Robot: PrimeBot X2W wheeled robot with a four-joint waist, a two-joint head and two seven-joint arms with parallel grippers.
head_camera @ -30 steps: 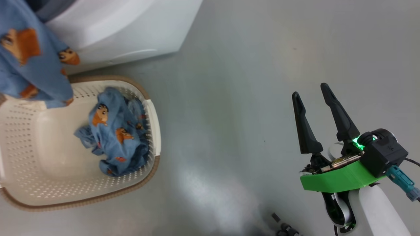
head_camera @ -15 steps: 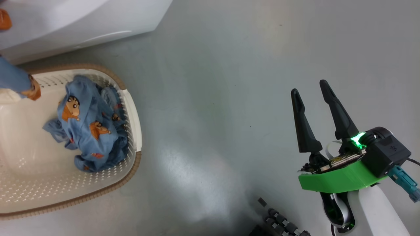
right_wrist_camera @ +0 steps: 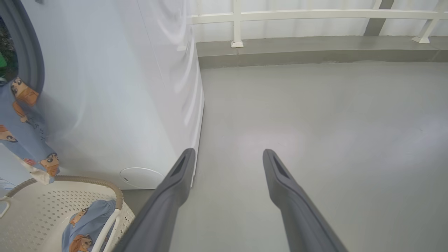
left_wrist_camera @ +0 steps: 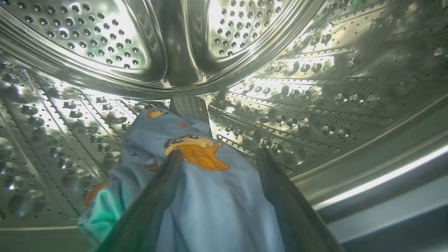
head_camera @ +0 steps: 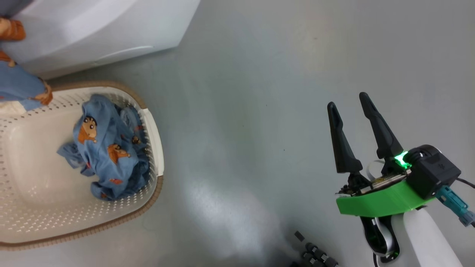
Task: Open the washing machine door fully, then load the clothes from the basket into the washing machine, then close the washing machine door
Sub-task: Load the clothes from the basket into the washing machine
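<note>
Inside the steel drum (left_wrist_camera: pixel 315 87) of the washing machine (head_camera: pixel 92 29), my left gripper (left_wrist_camera: pixel 219 154) stands open, and a light blue garment (left_wrist_camera: pixel 196 189) lies loosely between its spread fingers. That garment's tail (right_wrist_camera: pixel 21 133) hangs out of the grey-rimmed opening over the basket (head_camera: pixel 159 148). More clothes (head_camera: pixel 107 148) lie bunched at the basket's right end. My right gripper (head_camera: pixel 347 102) hovers open and empty over the floor, far right of the basket. The washing machine door is out of view.
Bare grey floor (head_camera: pixel 241 111) stretches between the basket and my right arm. The machine's white side panel (right_wrist_camera: pixel 122 87) stands well to the left of my right gripper (right_wrist_camera: pixel 227 154). A white railing (right_wrist_camera: pixel 315 15) and a low kerb run along the back.
The head camera has shifted. The hanging garment has drawn off to the upper left, so less of it covers the basket's corner. The right gripper holds as before.
</note>
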